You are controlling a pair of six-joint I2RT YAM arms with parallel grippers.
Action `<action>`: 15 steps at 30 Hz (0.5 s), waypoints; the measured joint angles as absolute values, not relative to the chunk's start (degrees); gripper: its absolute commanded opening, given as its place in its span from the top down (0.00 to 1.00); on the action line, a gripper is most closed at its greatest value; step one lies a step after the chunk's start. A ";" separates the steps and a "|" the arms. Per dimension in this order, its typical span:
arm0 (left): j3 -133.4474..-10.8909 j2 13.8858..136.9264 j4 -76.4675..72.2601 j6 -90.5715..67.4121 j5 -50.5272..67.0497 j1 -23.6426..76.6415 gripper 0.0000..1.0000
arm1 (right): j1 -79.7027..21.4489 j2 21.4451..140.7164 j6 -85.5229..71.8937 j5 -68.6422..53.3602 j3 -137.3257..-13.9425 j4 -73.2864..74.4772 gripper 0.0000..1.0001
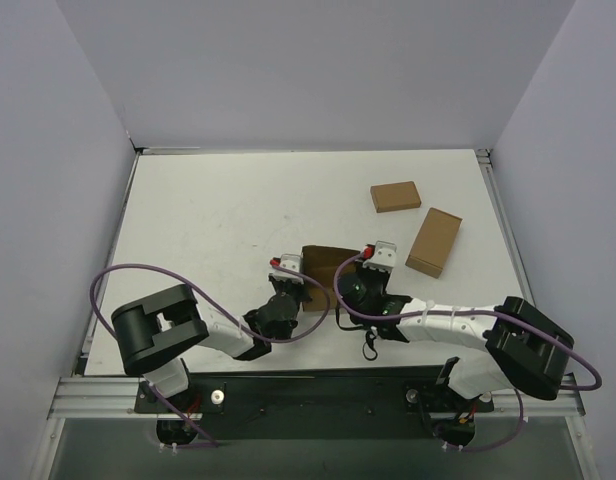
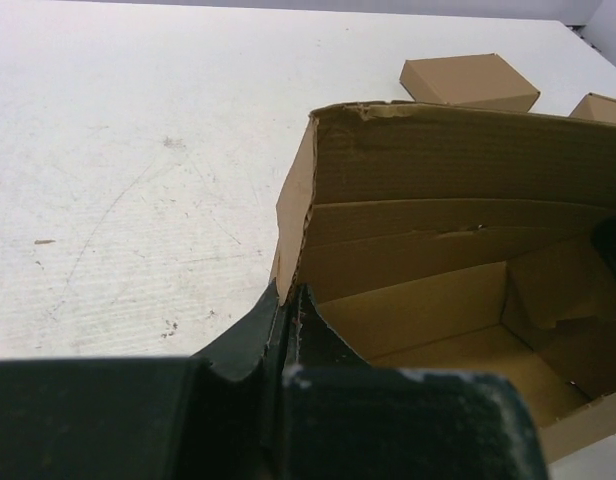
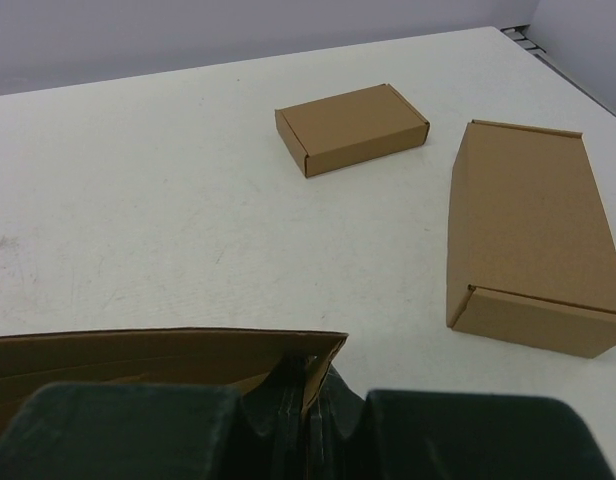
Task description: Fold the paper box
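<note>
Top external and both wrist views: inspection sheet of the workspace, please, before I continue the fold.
Surface: white table, scuffed with faint marks.
Job's things: paper box, partly erected, top open, one wall edge ragged.
Clutter: small closed box and longer closed box, far right, apart from it.
Tools: left tool and right tool each shut on a paper box wall.
Cables: purple cables loop off both arms.
Surroundings: pale walls on three sides.
</note>
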State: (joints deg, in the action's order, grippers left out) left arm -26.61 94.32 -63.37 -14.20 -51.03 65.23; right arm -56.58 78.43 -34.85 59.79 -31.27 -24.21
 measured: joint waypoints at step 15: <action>-26.59 94.96 -64.64 -19.35 -51.18 65.80 1.00 | -58.06 77.93 -40.64 61.87 -29.34 -22.44 1.00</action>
